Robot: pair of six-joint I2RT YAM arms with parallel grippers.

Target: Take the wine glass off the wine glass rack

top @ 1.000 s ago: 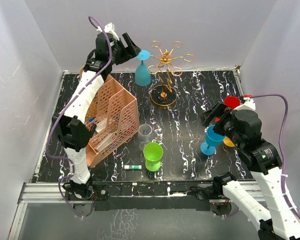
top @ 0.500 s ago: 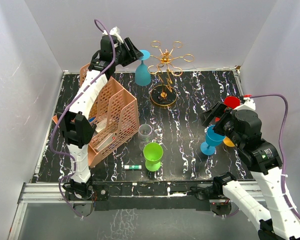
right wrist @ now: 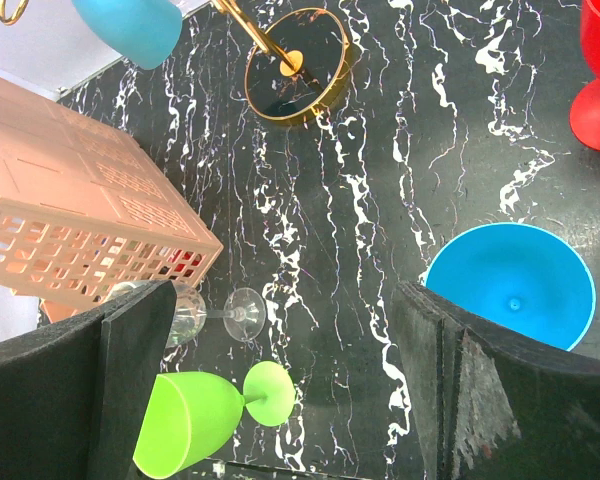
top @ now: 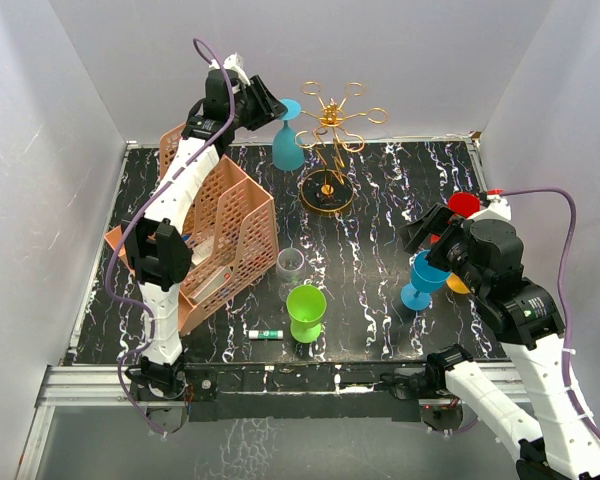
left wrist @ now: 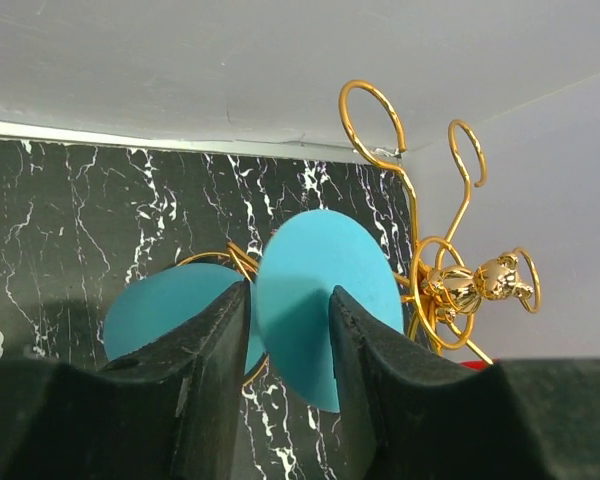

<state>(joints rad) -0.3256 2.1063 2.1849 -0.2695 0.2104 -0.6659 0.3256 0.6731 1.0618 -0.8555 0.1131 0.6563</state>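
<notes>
A teal wine glass [top: 286,147] hangs upside down just left of the gold wire wine glass rack [top: 329,125], at the height of its looped arms. My left gripper [top: 270,104] is closing on the glass just under its round foot. In the left wrist view the fingers [left wrist: 205,340] flank the foot [left wrist: 325,290], with the bowl [left wrist: 160,310] behind and the rack's loops [left wrist: 450,270] to the right. I cannot tell whether the foot still touches a loop. My right gripper [top: 427,228] is open and empty above the table at the right.
A pink mesh organizer [top: 225,235] stands on the left. A clear glass [top: 291,265] stands beside it, with a green glass [top: 306,310] and a marker [top: 265,334] in front. A blue glass [top: 423,278] and a red glass [top: 464,205] stand under the right arm.
The left arm's elbow and wrist have shifted right, toward the rack, with the gripper closing on the teal glass. The glass has barely moved. The right arm has not moved.
</notes>
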